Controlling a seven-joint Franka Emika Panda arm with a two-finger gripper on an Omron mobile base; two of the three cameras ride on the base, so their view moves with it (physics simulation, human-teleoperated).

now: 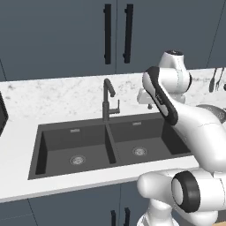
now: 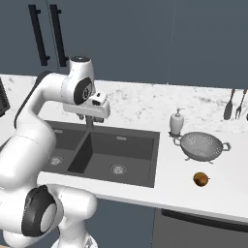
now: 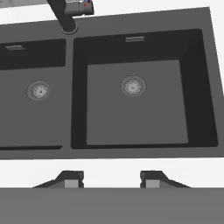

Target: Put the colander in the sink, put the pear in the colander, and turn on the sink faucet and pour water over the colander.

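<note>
From the left base view, I saw the sink (image 1: 110, 145) dry and bare, the sink faucet (image 1: 107, 100) off. From the right, the colander (image 2: 202, 145) and the pear (image 2: 201, 179) sat on the bench (image 2: 193, 193); nothing was done. By the hand view, my arm hung over the right basin, the tool (image 3: 113, 178) apart, gripping nothing.

We find no legible text, label, brand, number or sign on any surface. The tall slim dark metal sink faucet (image 3: 65, 15), at 11 o'clock in the hand view, carries small red and blue dots, not readable characters.
</note>
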